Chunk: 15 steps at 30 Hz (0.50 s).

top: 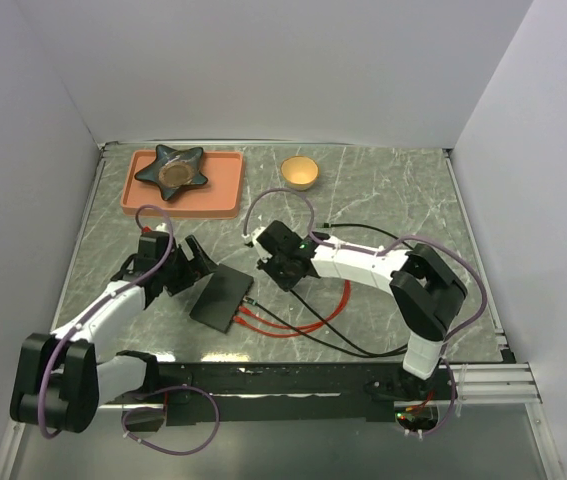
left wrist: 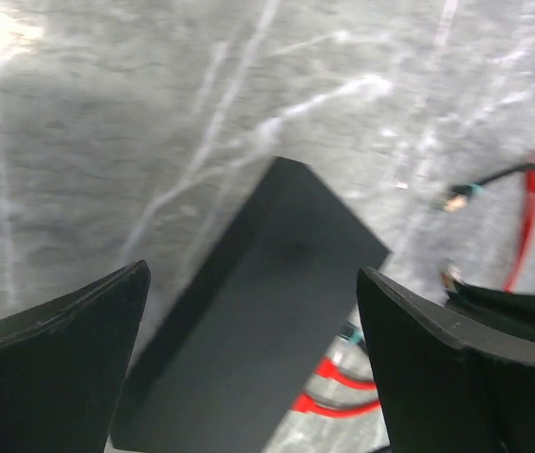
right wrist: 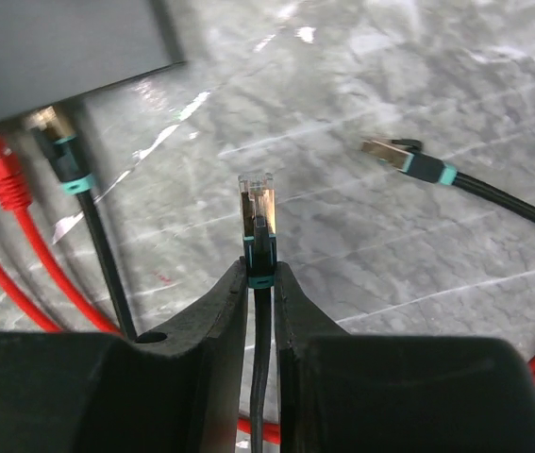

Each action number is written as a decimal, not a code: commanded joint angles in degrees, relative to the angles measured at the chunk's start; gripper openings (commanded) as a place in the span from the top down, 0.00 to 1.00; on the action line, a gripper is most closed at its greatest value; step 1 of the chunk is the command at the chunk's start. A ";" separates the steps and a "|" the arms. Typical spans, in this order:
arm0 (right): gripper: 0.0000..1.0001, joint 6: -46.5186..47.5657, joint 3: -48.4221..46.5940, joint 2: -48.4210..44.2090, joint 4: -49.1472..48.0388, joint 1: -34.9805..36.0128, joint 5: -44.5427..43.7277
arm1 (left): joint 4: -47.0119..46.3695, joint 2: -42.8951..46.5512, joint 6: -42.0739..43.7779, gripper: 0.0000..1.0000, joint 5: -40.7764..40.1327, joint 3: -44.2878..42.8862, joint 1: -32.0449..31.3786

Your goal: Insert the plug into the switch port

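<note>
Plug [right wrist: 258,203] is pinched in the right gripper [right wrist: 260,274], near the switch [right wrist: 59,47] but apart from its port edge, not inserted yet; left gripper [left wrist: 253,321] gapes wide over the switch.

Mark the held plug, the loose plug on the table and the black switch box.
held plug [right wrist: 258,215]: right wrist view, on its metal connector body.
loose plug [right wrist: 404,157]: right wrist view, on the middle of its connector.
black switch box [left wrist: 272,311]: left wrist view, on its flat top face.
</note>
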State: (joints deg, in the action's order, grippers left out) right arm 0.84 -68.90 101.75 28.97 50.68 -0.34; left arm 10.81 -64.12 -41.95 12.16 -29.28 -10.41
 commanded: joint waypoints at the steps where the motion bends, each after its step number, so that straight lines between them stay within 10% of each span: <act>1: 1.00 3.81 -0.35 -1.48 -1.20 1.44 0.08 | -2.10 -2.67 2.40 0.05 -2.50 -2.45 0.40; 15: 1.00 4.96 -5.10 5.37 0.65 6.98 -2.83 | -8.78 -8.22 3.55 0.11 -0.74 0.10 0.40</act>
State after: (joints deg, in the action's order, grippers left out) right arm 5.65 -70.91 105.01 29.58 56.14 -1.74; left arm 5.89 -71.79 -39.57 10.68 -29.28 -10.20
